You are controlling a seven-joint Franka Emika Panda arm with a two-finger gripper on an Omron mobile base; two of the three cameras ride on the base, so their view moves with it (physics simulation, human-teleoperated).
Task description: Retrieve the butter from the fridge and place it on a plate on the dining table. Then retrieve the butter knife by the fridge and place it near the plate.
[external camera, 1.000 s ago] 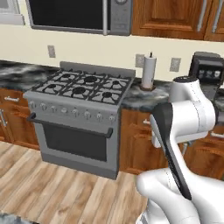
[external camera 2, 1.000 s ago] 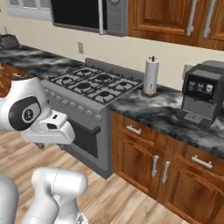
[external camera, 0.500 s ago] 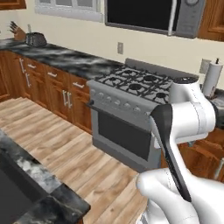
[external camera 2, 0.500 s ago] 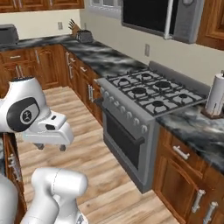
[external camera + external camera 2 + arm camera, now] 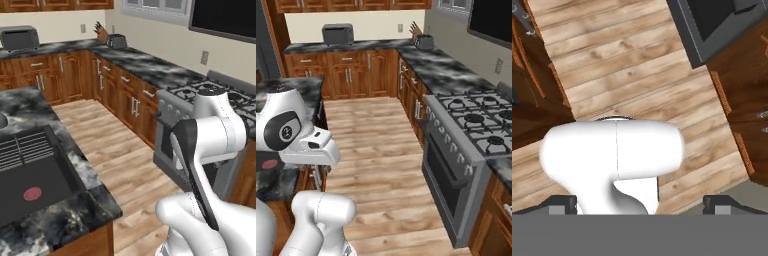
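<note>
The dining table with its glossy marbled top and dark built-in sink fills the lower left of the left base view. Its top also shows behind my arm in the right base view. A tall dark grey strip at the top left edge there looks like the fridge. My gripper points down over the wood floor, open, its two tips far apart with nothing between them. The butter, the plate and the butter knife are out of view.
The stove stands to my right, a microwave above it. Marbled wall counters over wood drawers line the back, carrying a toaster and a knife block. A wood floor aisle runs between table and stove.
The whole picture has swung: the base has turned left, so the stove slid to the right and the dining table with its sink came into view. The gripper stays open.
</note>
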